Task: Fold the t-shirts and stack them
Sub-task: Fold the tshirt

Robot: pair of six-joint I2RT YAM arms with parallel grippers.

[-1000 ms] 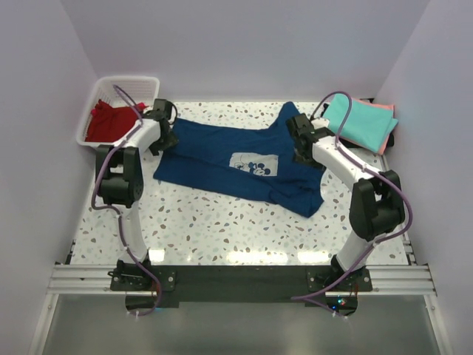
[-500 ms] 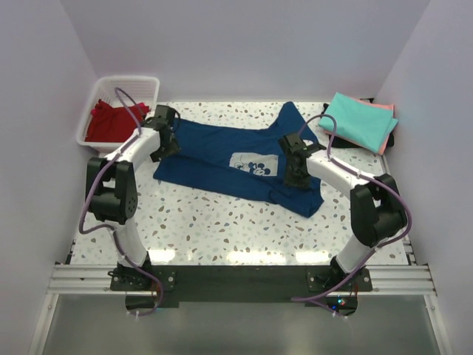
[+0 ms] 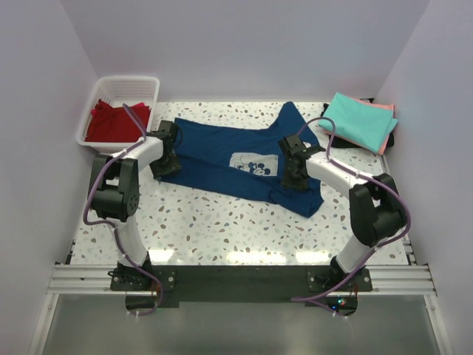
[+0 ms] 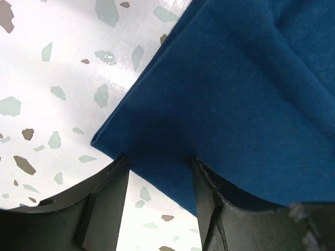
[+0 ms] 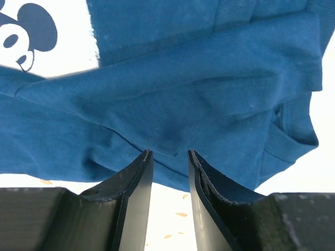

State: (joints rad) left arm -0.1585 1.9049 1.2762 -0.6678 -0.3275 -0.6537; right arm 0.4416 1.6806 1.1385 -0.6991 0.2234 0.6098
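Site: table [image 3: 222, 222], white with speckles; clock directions are read from the top view, with 12 at the far wall.
Navy tee [image 3: 214, 151]: spread across the middle of the table, front up, its long axis running from 9 to 3. One sleeve points to 12. The part toward 4 is rumpled and doubled over.
Print [image 3: 255, 163]: pale square with a cartoon mouse, face up, just to the 3 side of the tee's middle.
Left claw [image 3: 167, 151]: low at the tee's 9 o'clock edge, on the hem.
Left claw, state: wide. In the wrist view the fingers [image 4: 107, 204] stand well apart, and the hemmed corner of the navy tee lies in the gap with bare table beside it. The cloth is not clamped.
Right claw [image 3: 293, 174]: just beside the print at its 4 o'clock, over the rumpled cloth.
Right claw, state: narrow. In the wrist view the fingers [image 5: 137, 193] stand nearly parallel with a slim gap between them, their tips at a raised fold of the navy tee. I cannot tell whether the fold is pinched.
Red tee [image 3: 107, 122]: crumpled inside the basket.
Basket [image 3: 133, 83]: white, in the 10 o'clock corner, apart from the navy tee.
Teal tee [image 3: 358, 122]: folded flat in the 2 o'clock corner, on top of the pink tee.
Pink tee [image 3: 385, 109]: folded under the teal one, so only a strip along the far and right edges shows.
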